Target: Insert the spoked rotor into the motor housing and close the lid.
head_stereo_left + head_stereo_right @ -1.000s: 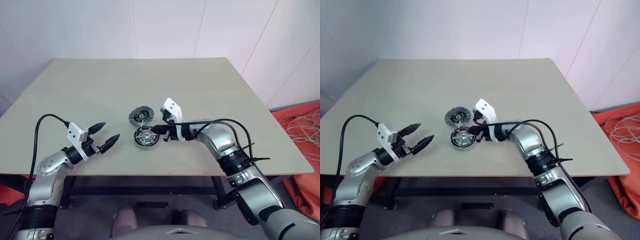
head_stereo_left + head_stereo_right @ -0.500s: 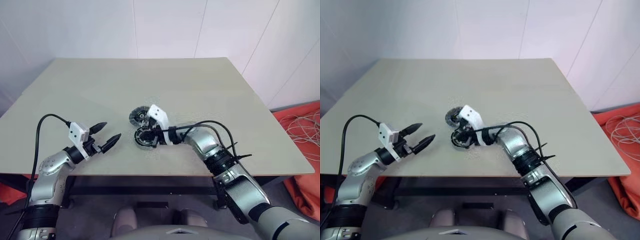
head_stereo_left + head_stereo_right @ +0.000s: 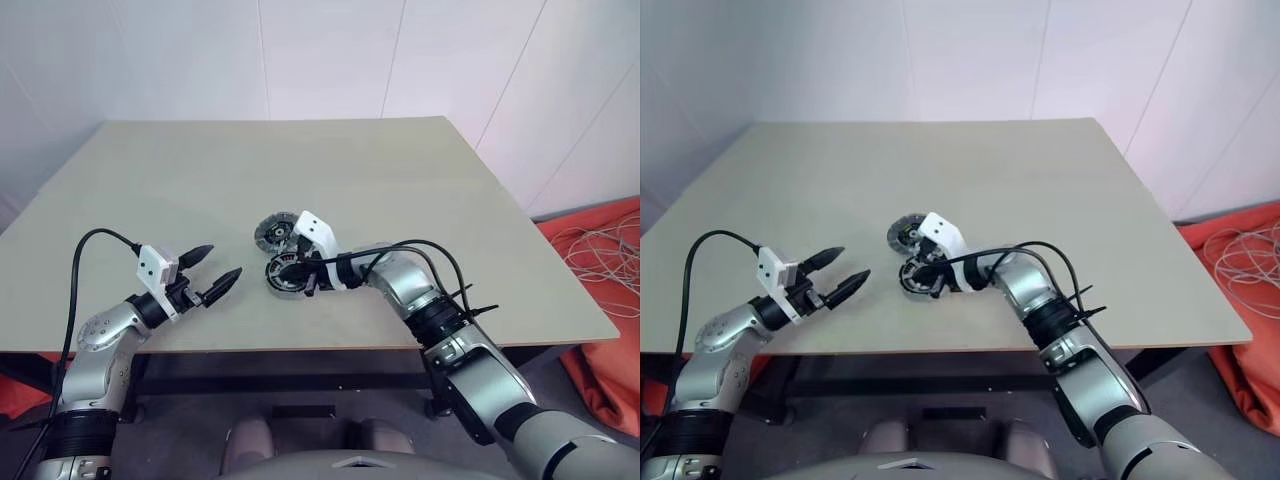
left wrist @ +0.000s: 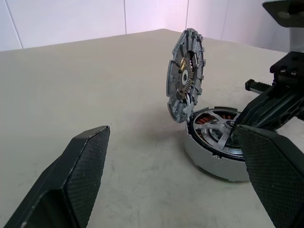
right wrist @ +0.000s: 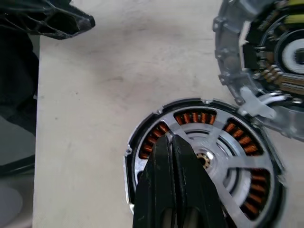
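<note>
The motor housing (image 3: pixel 285 277) lies flat near the table's front middle, copper windings showing under the silver spoked rotor (image 5: pixel 222 138), which sits inside it. The ridged silver-grey lid (image 4: pixel 185 85) stands tilted up and open at the housing's far edge. My right gripper (image 5: pixel 170 138) is shut with nothing between its fingers. It points down and leftward, its tips over the rotor beside the hub; I cannot tell if they touch. My left gripper (image 3: pixel 220 263) hovers open and level to the left of the housing, apart from it, facing it.
The beige table (image 3: pixel 150 180) spreads wide behind and to both sides of the motor. Black cables trail from both wrists. An orange cloth with a white cable (image 3: pixel 600 240) lies on the floor at the right.
My right gripper, still shut, has swung left and down from beside the housing to over the rotor. The left gripper has stayed still and open.
</note>
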{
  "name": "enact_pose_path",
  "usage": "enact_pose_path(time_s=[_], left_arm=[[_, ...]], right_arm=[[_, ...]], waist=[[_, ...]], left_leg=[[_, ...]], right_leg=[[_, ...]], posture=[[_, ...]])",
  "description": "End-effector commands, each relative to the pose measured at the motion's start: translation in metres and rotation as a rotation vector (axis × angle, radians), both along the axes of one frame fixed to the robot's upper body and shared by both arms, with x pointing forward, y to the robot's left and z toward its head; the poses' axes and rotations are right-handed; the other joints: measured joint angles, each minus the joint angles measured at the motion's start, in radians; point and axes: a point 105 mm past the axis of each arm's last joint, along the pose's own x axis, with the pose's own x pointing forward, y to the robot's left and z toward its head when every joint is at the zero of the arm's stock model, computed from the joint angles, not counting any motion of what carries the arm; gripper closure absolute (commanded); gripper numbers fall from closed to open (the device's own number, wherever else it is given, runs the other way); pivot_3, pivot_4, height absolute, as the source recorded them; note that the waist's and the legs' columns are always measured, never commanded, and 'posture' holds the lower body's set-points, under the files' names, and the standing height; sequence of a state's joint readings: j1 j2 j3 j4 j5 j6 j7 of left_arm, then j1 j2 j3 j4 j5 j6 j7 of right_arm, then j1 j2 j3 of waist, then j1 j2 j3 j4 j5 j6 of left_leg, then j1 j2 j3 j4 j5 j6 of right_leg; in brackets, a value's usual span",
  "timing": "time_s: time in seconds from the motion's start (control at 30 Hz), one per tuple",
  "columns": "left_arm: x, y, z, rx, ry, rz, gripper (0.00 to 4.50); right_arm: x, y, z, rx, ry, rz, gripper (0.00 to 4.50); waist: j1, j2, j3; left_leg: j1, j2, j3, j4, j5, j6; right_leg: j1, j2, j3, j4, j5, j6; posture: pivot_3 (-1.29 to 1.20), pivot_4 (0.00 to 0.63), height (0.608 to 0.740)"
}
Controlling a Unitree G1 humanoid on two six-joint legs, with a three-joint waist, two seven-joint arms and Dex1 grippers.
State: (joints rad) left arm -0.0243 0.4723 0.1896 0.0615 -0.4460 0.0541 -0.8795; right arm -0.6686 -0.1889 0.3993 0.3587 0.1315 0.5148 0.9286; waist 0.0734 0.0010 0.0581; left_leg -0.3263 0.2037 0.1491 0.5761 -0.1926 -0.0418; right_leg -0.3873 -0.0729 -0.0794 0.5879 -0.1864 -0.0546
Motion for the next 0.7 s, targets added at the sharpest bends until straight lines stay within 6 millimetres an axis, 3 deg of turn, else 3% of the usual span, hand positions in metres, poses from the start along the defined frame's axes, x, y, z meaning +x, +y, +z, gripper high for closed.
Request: enact_pose_path(time_s=[0.03,0.7], left_arm=[[0.002,0.000,0.014,0.009,-0.052,-0.011,0.00],[0.006,0.000,0.016,0.012,-0.057,-0.013,0.00]], right_arm=[[0.012,-0.010,0.032,0.062,-0.067,-0.030,4.43],[0.015,-0.008,0.040,0.103,-0.075,-0.048,4.43]], waist=[[0.001,0.000,0.000],[-0.002,0.000,0.000]], left_leg=[[-0.002,0.000,0.000,0.000,0.000,0.000],[-0.008,0.000,0.002,0.000,0.000,0.000]], right_leg=[[-0.001,0.000,0.000,0.000,0.000,0.000],[-0.008,0.000,0.000,0.003,0.000,-0.001]], posture=[[0.00,0.000,0.740],[0.00,0.000,0.740]])
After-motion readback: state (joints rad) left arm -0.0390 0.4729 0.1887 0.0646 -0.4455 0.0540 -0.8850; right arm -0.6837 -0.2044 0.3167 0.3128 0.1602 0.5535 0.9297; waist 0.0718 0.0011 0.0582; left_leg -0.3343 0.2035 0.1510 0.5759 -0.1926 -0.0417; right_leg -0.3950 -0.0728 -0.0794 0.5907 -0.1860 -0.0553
